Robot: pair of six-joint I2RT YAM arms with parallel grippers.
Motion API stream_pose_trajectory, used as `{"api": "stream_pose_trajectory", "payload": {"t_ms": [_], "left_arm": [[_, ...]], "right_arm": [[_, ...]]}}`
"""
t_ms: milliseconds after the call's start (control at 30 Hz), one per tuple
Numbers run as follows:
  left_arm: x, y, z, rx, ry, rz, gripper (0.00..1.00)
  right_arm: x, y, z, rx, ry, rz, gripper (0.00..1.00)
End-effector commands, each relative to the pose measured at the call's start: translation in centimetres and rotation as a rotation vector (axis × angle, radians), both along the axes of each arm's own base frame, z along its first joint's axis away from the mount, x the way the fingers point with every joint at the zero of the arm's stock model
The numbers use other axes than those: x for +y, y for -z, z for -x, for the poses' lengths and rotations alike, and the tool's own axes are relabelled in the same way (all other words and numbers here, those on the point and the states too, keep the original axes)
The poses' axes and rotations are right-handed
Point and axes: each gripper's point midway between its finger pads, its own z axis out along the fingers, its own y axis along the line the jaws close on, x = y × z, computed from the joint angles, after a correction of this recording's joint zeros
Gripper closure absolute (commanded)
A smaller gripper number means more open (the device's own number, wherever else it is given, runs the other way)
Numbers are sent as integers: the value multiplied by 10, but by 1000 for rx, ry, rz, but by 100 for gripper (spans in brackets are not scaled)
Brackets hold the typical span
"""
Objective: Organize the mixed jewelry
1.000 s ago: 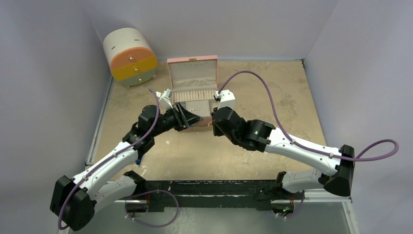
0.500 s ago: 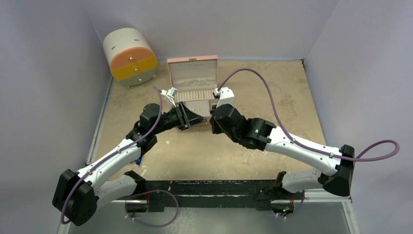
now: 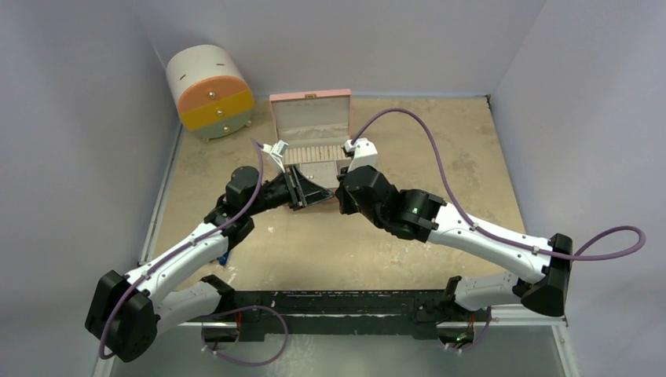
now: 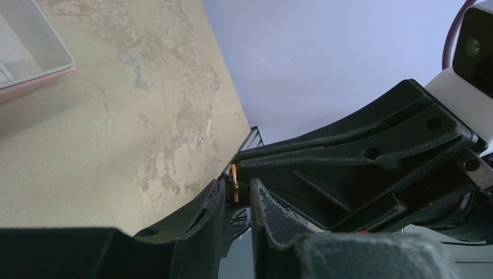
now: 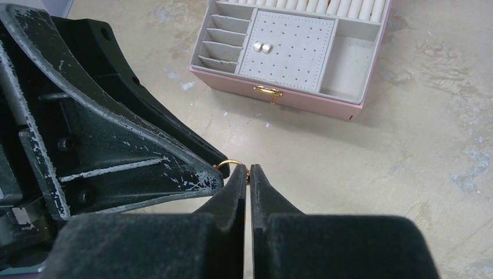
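Note:
A small gold ring [image 5: 229, 163] hangs above the table in front of the open pink box [image 5: 302, 100]. My right gripper [image 5: 248, 171] is shut on one edge of it. My left gripper [image 4: 237, 182] faces the right one tip to tip. Its jaws stand a narrow gap apart on either side of the ring [image 4: 234, 174], with daylight still showing between them. From above, the left gripper [image 3: 322, 193] and the right gripper [image 3: 339, 196] meet just before the box [image 3: 310, 118]. Two pearl studs [image 5: 262, 47] sit on the box's perforated pad.
A round white cabinet [image 3: 210, 90] with orange and yellow drawers stands at the back left. A blue-handled tool [image 3: 225, 258] lies under the left forearm. Grey walls close in the table on the left, back and right.
The left gripper's jaws have narrowed around the ring, and both wrists have edged slightly closer together. The right gripper stays shut on the ring.

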Motion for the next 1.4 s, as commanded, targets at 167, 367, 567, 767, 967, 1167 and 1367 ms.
{"api": "stream_pose_trajectory", "payload": {"t_ms": [167, 367, 567, 767, 967, 1167, 1367], "left_arm": [[-3, -14, 0, -47, 19, 37, 92], [-3, -18, -2, -53, 9, 44, 100], [-1, -24, 0, -68, 3, 55, 100], [4, -30, -1, -87, 2, 63, 100], [7, -38, 5, -119, 37, 95, 100], [4, -64, 21, -187, 121, 179, 100], [5, -89, 35, -240, 172, 254, 100]], "right_arm": [[7, -26, -4, -31, 0, -74, 100], [4, -30, 0, -29, -7, -89, 100], [-1, -36, 3, -47, -32, -104, 71], [-11, -45, 6, -32, -97, -150, 65], [-20, -61, 12, 0, -250, -277, 60], [-22, -78, 23, 28, -404, -427, 51], [-13, -99, 40, 56, -585, -617, 50]]}}
